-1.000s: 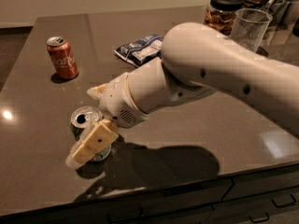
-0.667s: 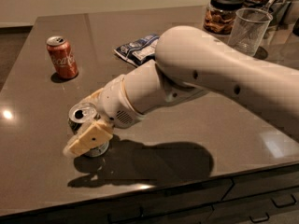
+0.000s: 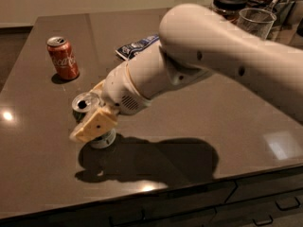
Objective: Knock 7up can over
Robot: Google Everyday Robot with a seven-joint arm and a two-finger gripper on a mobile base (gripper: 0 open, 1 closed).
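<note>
The 7up can (image 3: 85, 102), pale silvery with a silver top, stands near the table's front left and leans to the left; only its top and its base (image 3: 103, 140) show. My gripper (image 3: 97, 107) is at the can, with one cream finger (image 3: 94, 125) in front of it and the other (image 3: 98, 86) behind it. The fingers are apart with the can between them. The white arm (image 3: 213, 56) reaches in from the right and its front finger hides the can's body.
A red cola can (image 3: 63, 58) stands upright at the back left. A blue snack packet (image 3: 135, 46) lies behind the arm. A glass (image 3: 255, 21) and a dark-lidded jar (image 3: 229, 1) stand at the back right. The table's front edge (image 3: 142, 193) is close below.
The gripper and the 7up can between its fingers have shifted a little toward the back of the table. The can's top now sits higher in the picture. The cola can has not moved.
</note>
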